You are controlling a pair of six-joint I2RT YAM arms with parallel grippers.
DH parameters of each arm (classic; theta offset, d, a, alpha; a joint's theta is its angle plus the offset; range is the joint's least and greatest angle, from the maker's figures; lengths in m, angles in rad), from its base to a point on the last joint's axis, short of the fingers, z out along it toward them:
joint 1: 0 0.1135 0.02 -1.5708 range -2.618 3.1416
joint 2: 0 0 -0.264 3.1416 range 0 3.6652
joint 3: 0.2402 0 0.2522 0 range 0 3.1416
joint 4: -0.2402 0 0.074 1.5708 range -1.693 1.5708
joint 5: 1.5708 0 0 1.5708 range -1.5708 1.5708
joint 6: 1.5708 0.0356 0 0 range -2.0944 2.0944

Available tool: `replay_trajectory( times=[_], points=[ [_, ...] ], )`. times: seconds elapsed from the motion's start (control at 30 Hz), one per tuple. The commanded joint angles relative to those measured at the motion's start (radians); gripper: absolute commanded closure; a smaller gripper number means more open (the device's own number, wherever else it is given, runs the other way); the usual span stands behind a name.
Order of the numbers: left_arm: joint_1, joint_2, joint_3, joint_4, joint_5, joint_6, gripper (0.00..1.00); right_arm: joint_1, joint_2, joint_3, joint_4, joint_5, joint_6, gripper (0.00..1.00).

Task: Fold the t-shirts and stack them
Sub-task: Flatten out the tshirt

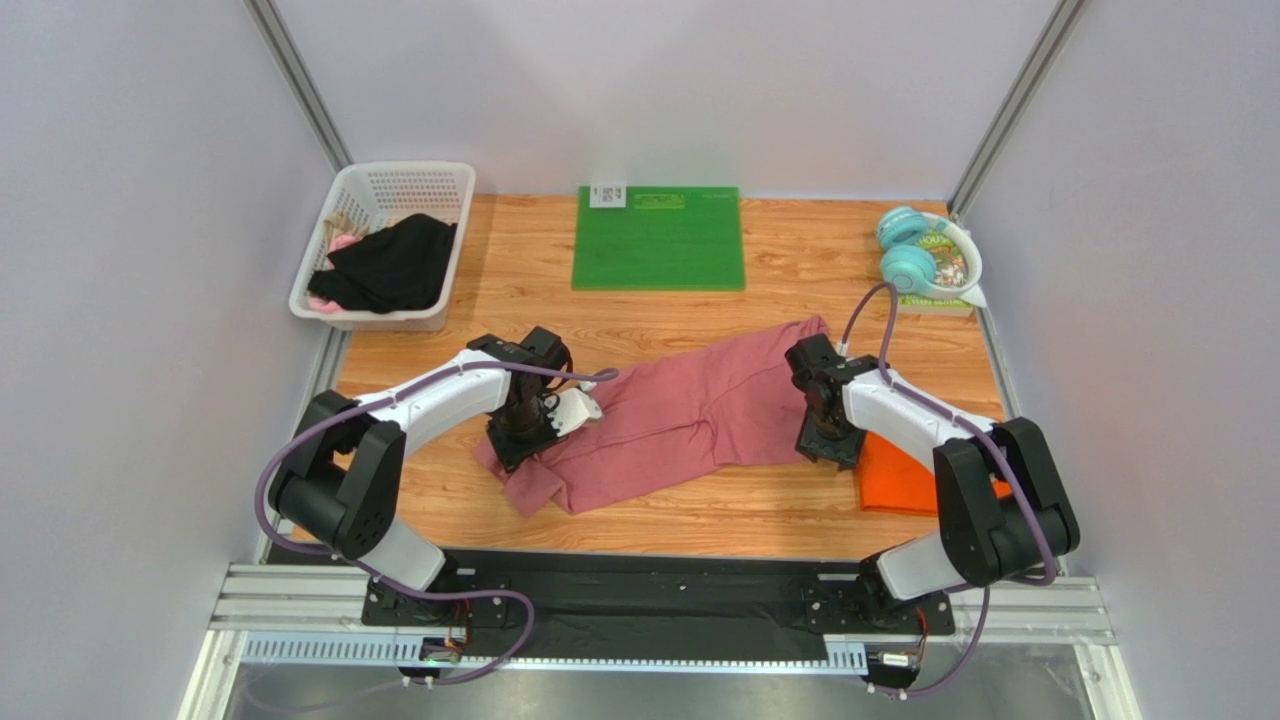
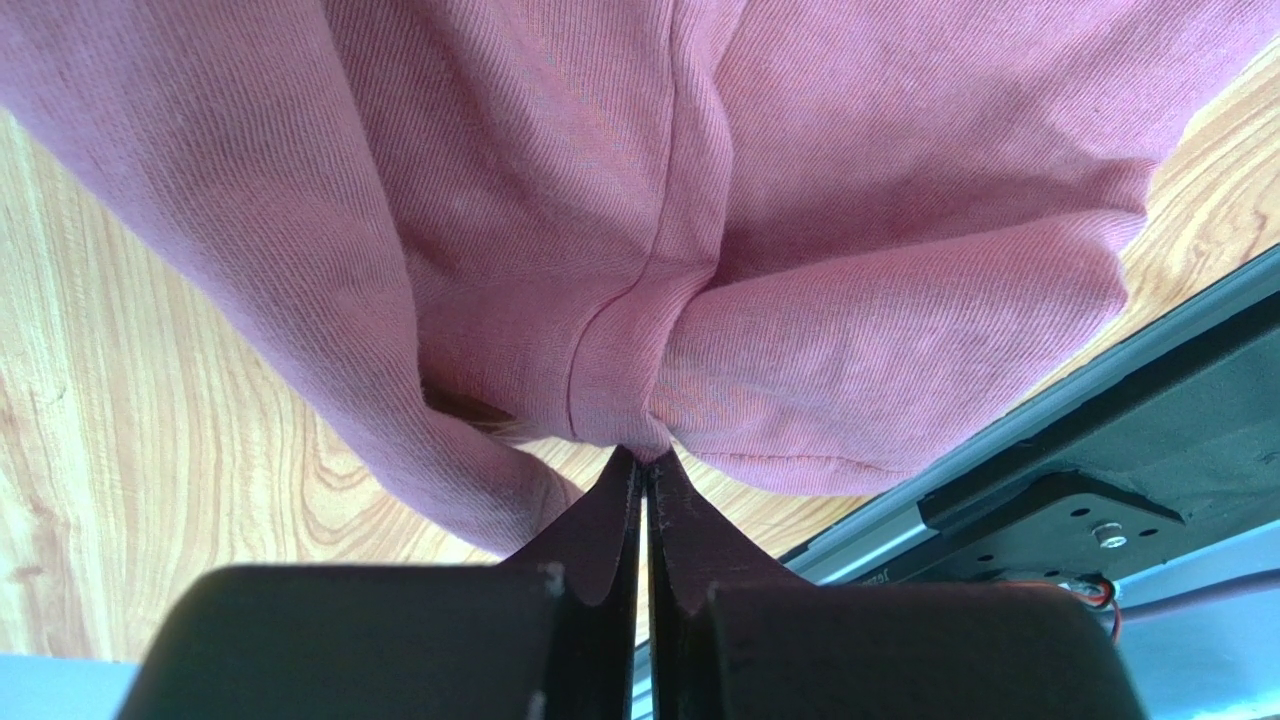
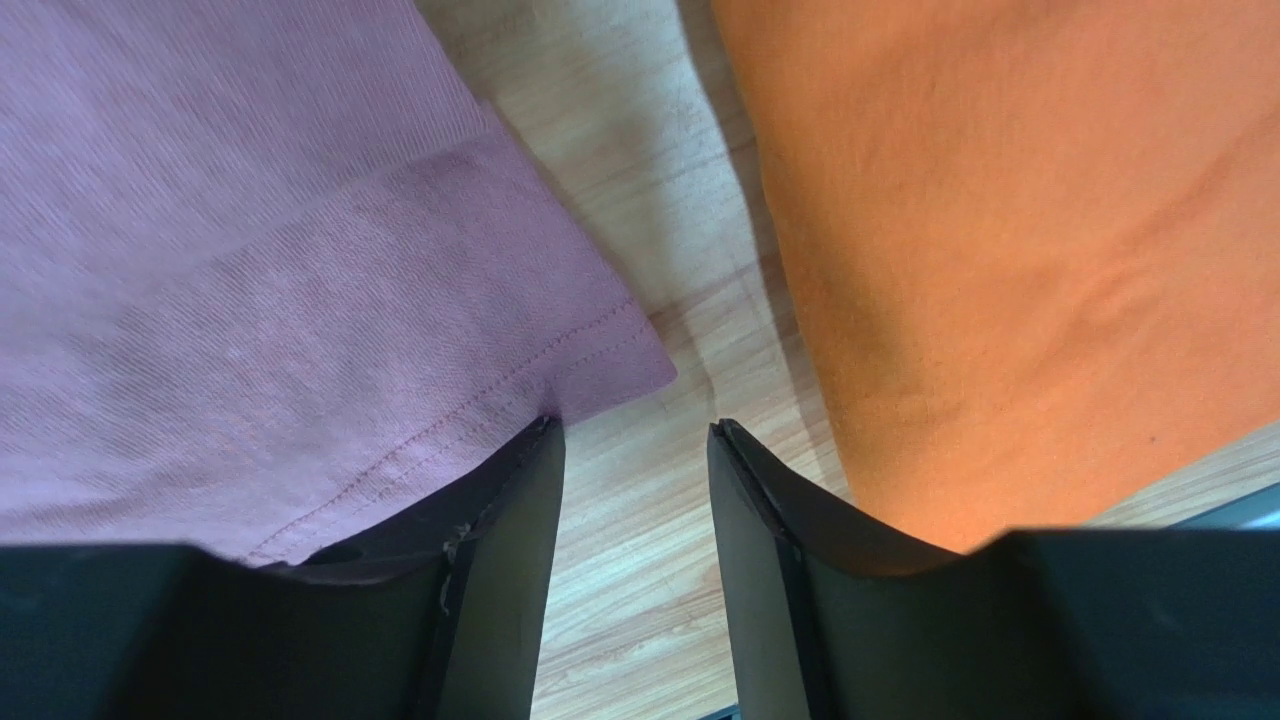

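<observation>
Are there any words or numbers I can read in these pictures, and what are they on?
No text here can be read.
White label on the flat green rectangular mat: dark marks, too small to read.
Faint print beside that label: too blurred to read.
Colourful printed thing beside the teal headphones: too small to read.
Dusty rose-pink t-shirt and bright orange t-shirt: no writing shows.

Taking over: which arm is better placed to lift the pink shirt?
Likely left: the left gripper is shut on the pink shirt; the right gripper is open over the table between that shirt and the orange shirt.
</observation>
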Motion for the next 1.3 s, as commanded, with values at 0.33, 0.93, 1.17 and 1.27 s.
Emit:
replay_trajectory(
  times=[0.33,0.93,1.17,1.27],
  points=[
    [0.004,-0.014,0.007,-0.008,0.0,0.017,1.0,-0.069,0.064,0.068,0.065,0.012,-0.055,0.49],
    [0.006,-0.003,0.003,-0.003,0.006,0.023,1.0,-0.121,-0.158,-0.052,0.127,-0.183,-0.003,0.46],
    [0.006,-0.009,0.003,-0.009,0.004,0.023,1.0,-0.121,-0.105,-0.053,0.129,-0.139,-0.014,0.47],
    [0.006,-0.008,0.003,-0.011,0.006,0.023,1.0,-0.121,-0.101,-0.046,0.123,-0.105,-0.028,0.47]
  ],
)
